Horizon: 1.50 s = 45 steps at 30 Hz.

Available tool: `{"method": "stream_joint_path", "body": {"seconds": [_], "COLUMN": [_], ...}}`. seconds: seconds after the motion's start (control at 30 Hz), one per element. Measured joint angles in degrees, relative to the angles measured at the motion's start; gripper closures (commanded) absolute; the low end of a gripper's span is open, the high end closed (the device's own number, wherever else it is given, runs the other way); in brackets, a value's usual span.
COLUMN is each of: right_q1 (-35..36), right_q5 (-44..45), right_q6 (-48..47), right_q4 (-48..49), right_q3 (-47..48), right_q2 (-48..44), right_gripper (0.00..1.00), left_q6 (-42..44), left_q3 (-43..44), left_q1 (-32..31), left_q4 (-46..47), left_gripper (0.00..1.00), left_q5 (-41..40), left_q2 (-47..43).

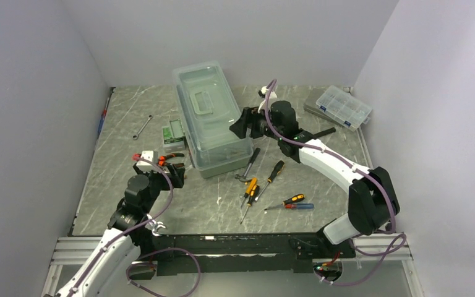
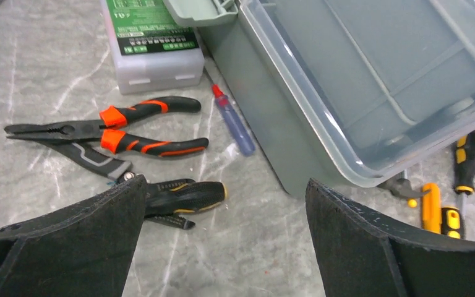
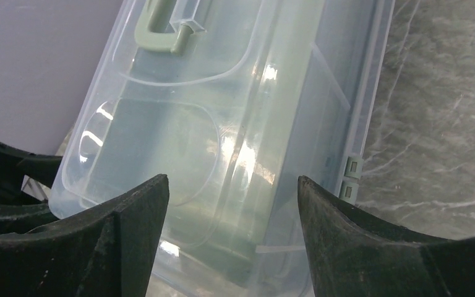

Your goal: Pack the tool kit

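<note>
The sage-green toolbox (image 1: 213,124) lies shut under its translucent lid (image 3: 222,124), handle (image 3: 164,28) on top. My right gripper (image 1: 237,128) hovers open at the box's right edge, its jaws (image 3: 232,180) spread over the lid and holding nothing. Beside the box's near-left corner my left gripper (image 1: 168,176) is open above black-handled tools. Orange-handled pliers (image 2: 130,130), yellow-and-black pliers (image 2: 182,197) and a blue screwdriver (image 2: 235,127) lie just ahead of it. Several screwdrivers (image 1: 271,177) are scattered in front of the box.
A green bit case (image 1: 173,132) sits against the box's left side, a wrench (image 1: 142,127) farther left. The clear organizer box (image 1: 344,106) stands at the back right. Grey walls close in the table on three sides.
</note>
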Motion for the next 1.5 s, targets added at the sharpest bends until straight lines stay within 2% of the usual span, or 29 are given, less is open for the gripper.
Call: {"method": "stream_joint_path", "body": {"seconds": [0.07,0.13,0.33,0.53,0.63,0.83,0.97,1.33,1.5], "right_q1": [0.2,0.3,1.3,2.4,4.7,10.0,11.6,12.0,12.3], "right_q5": [0.0,0.0,2.6,2.8,3.2,5.0,6.1,14.6,13.2], "right_q6": [0.2,0.1,-0.7,-0.1,1.4,4.5,7.5,11.2,12.1], "right_q4": [-1.3,-5.0,-21.3,-26.1,-28.6,-33.5,-35.3,-40.0,-39.1], "right_q3": [0.3,2.4,16.7,33.5,42.1,55.5,62.2,72.5,74.1], "right_q2": [-0.3,-0.3,1.4,9.0,16.3,29.6,36.0,42.6,44.3], "right_gripper": [0.23,0.18,0.15,0.17,0.18,0.19,0.19,0.20,0.20], "left_q6": [-1.7,-3.6,-8.7,-9.7,-9.7,-8.0,-5.6,-3.2,-2.3], "left_q3": [2.5,5.8,16.8,28.2,31.9,36.0,39.5,39.3,39.3], "left_q1": [0.0,0.0,0.0,0.1,0.8,4.7,6.8,8.2,8.5], "left_q4": [-2.4,-4.4,-10.2,-17.1,-19.7,-25.8,-31.9,-35.5,-35.5], "left_gripper": [0.01,0.01,0.01,0.00,0.01,0.01,0.01,0.01,0.01], "left_q5": [0.5,1.4,2.6,3.2,4.2,4.9,2.4,1.6,1.4], "left_q2": [2.4,4.6,7.0,9.4,10.5,11.0,12.6,12.6,13.0]}}
